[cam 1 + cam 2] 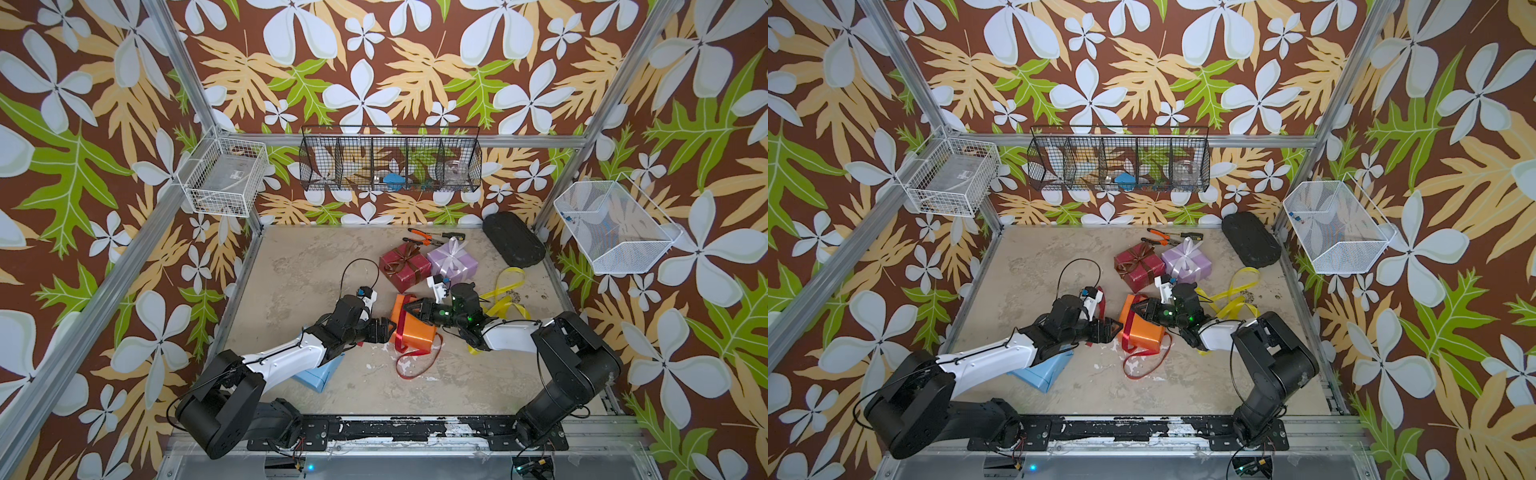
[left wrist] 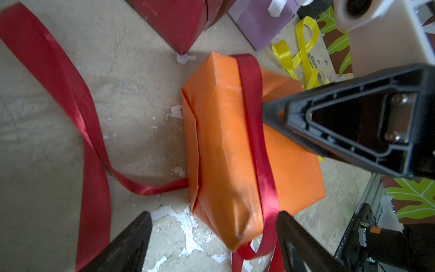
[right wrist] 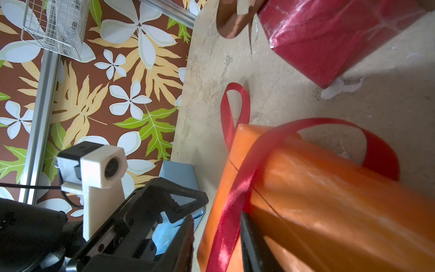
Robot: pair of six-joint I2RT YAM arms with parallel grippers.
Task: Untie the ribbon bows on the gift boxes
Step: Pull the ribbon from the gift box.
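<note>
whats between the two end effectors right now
The orange box, red ribbon wrapped over it, lies between the left end effector and the right end effector, seen in the left wrist view.

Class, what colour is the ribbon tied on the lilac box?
White; the ribbon shows best in a top view.

Floral wallpaper (image 1: 374,62) on every wall — mottled beige floor (image 1: 299,291) below

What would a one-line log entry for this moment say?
red ribbon: no bow, looped round orange box | left tool: open at box end | right tool: astride ribbon, grip unclear | brown bow, white bow: tied
</note>
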